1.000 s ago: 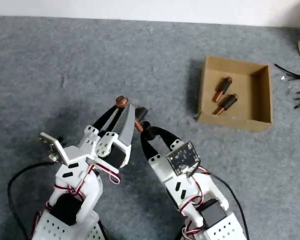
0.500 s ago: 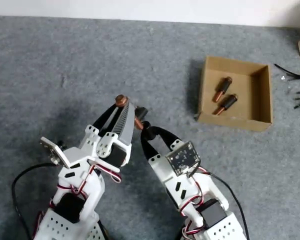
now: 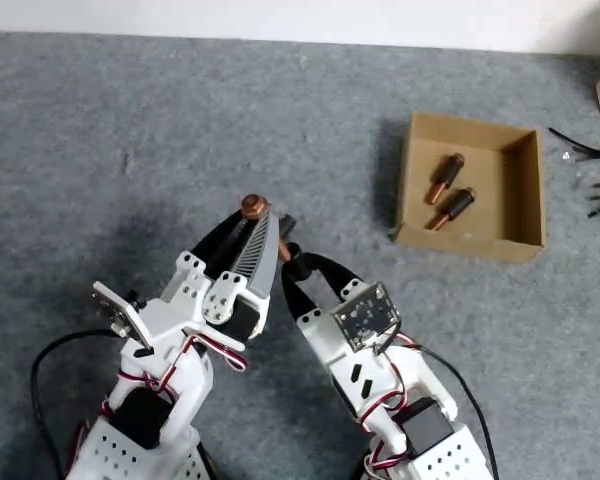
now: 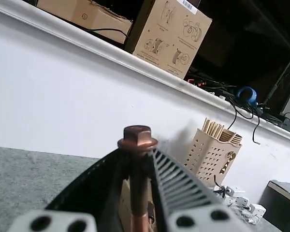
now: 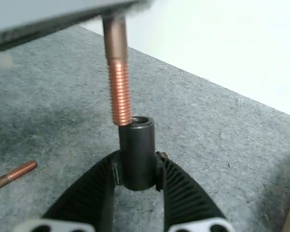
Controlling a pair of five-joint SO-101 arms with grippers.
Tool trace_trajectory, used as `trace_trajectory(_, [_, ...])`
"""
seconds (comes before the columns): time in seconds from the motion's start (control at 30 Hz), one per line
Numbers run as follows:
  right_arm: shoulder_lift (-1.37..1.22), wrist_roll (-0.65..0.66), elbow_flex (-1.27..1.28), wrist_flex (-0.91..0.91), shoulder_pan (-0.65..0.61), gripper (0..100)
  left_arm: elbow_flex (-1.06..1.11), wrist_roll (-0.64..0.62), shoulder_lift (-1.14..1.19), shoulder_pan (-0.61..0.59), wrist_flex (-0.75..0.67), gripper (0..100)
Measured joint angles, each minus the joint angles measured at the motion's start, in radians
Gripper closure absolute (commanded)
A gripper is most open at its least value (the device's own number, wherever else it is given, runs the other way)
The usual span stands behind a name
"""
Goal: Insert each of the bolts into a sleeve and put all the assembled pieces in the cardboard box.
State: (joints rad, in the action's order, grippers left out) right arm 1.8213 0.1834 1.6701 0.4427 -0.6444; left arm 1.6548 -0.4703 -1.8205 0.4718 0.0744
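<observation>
high: left end effector [image 3: 252, 218], clamping bolt [image 3: 253, 207], has slid toward right end effector [image 3: 290, 258] mid-surface; cardboard box [image 3: 525, 215] near right edge | left wrist: bolt upright between jaws | right wrist: right end effector grips sleeve [image 5: 136, 150], bolt tip just at its mouth, so insertion looks imminent

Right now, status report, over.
Left gripper shut on copper bolt. Right gripper shut on black cylindrical sleeve. Bolt tip at sleeve mouth, not yet in.

My left pincer [image 3: 248, 222] has the bolt [image 4: 137, 140] with its tip right at the mouth of the sleeve [image 5: 137, 150] in my right pincer [image 5: 137, 169], mid-bench [image 3: 100, 130]. The cardboard box [image 3: 470, 245] is well off to the right, with two assembled pieces [image 3: 445, 177] [image 3: 453, 208] side by side inside. A loose bolt [image 5: 12, 176] lies on the bench near my right pincer.
</observation>
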Motion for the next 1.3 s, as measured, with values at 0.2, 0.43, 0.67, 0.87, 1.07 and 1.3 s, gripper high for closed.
trace_trajectory(0.2, [0.0, 0.0, 0.0, 0.0, 0.0, 98.9, 0.0, 0.0, 0.0, 0.0, -0.002, 99])
trace_trajectory(0.43, [0.0, 0.0, 0.0, 0.0, 0.0, 98.9, 0.0, 0.0, 0.0, 0.0, -0.003, 99])
trace_trajectory(0.67, [0.0, 0.0, 0.0, 0.0, 0.0, 98.9, 0.0, 0.0, 0.0, 0.0, -0.003, 99])
trace_trajectory(0.87, [0.0, 0.0, 0.0, 0.0, 0.0, 98.9, -0.003, 0.002, 0.0, 0.0, -0.003, 99])
trace_trajectory(1.07, [0.0, 0.0, 0.0, 0.0, 0.0, 98.9, -0.074, 0.002, 0.127, 0.0, -0.009, 99])
trace_trajectory(1.3, [0.0, -0.002, 0.0, 0.0, 0.0, 99.1, -0.141, -0.003, 0.466, 0.002, -0.18, 99])
